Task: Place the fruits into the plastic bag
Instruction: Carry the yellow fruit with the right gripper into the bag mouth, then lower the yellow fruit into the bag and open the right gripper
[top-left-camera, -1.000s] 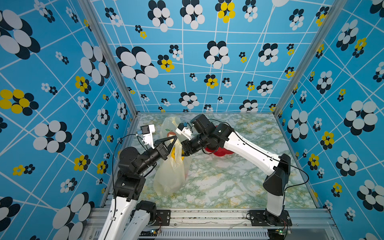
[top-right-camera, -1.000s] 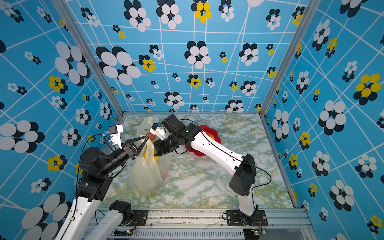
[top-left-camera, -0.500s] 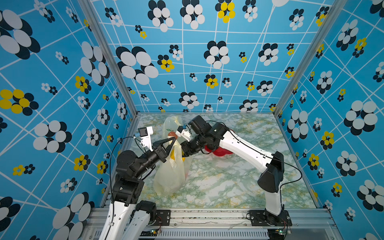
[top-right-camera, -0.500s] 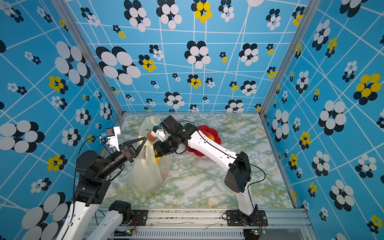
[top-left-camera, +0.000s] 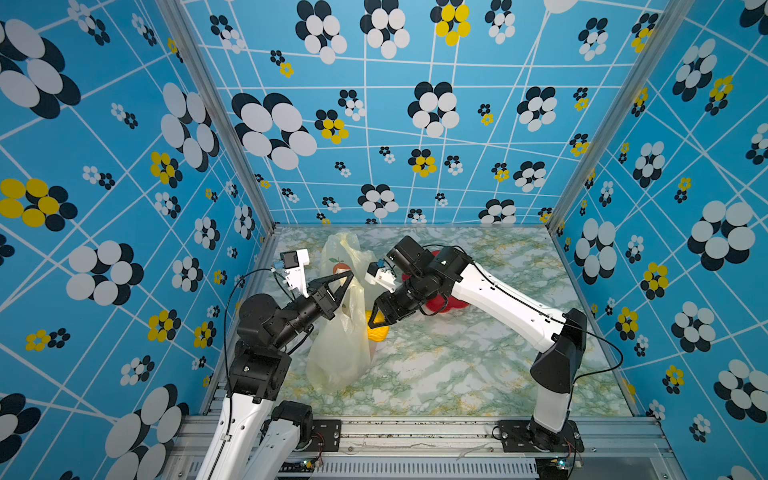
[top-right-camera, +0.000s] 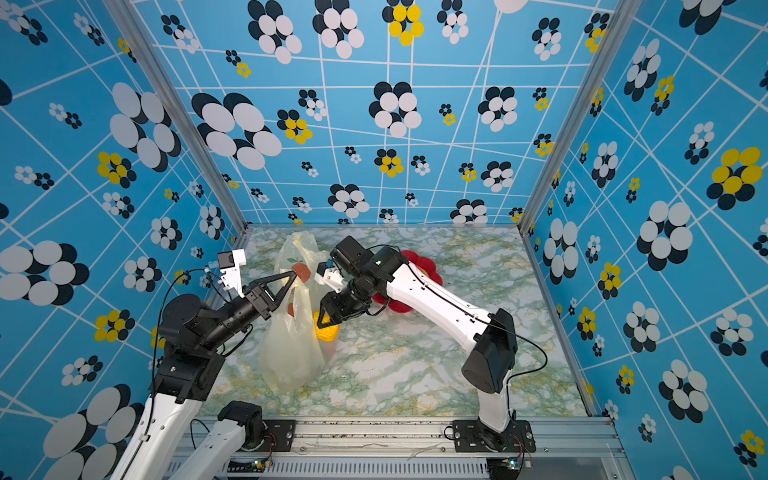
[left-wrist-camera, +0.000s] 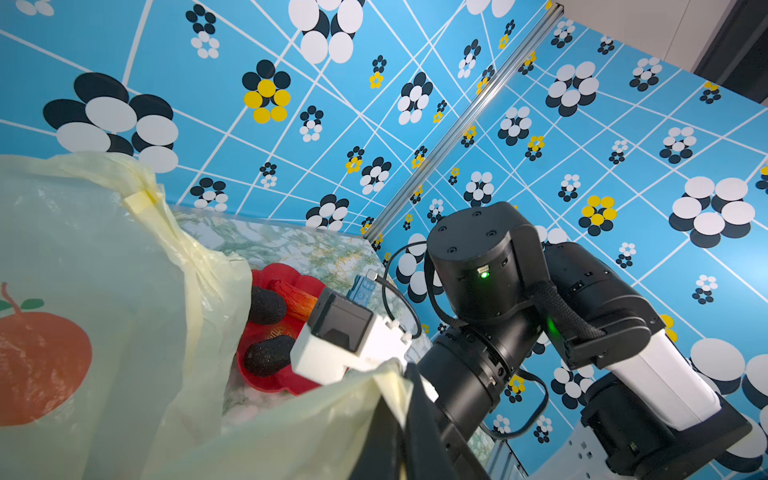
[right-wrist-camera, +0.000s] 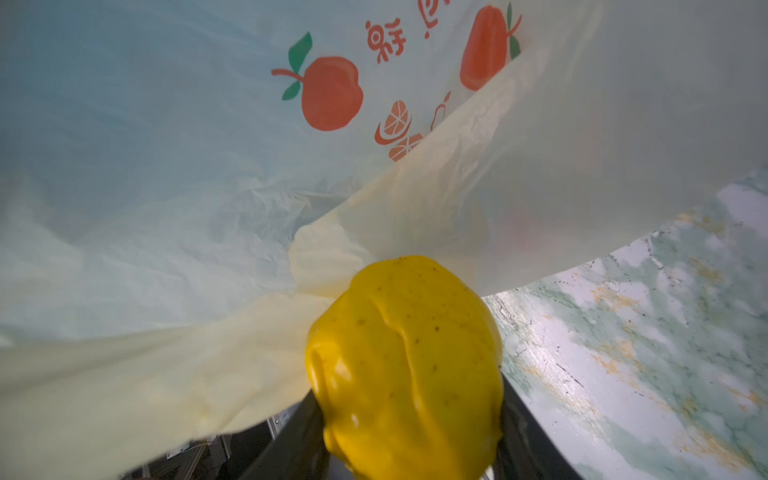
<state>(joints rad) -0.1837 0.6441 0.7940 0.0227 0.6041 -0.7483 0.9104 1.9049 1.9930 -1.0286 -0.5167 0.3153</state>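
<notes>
Plastic bag (top-left-camera: 338, 349), translucent cream, pinched by left fingers (top-left-camera: 347, 277); right fingers (top-left-camera: 376, 320) grasp yellow lemon (right-wrist-camera: 405, 365).

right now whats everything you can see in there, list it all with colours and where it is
plastic bag: one, see-through cream with orange fruit prints, left of the middle of the table, top held up.
yellow fruit: one, yellow, in the right gripper, at the edge of the bag.
plate: one, red, flower-shaped, on the table to the right of the bag.
dark fruits: two, brown-black, on the plate.
orange-red fruit: one, on the plate beside them.
table: one, green and white marble pattern.
walls: blue with black, white and yellow flowers.
left gripper: black, shut on the bag's top.
right gripper: black, closed on the yellow fruit.
</notes>
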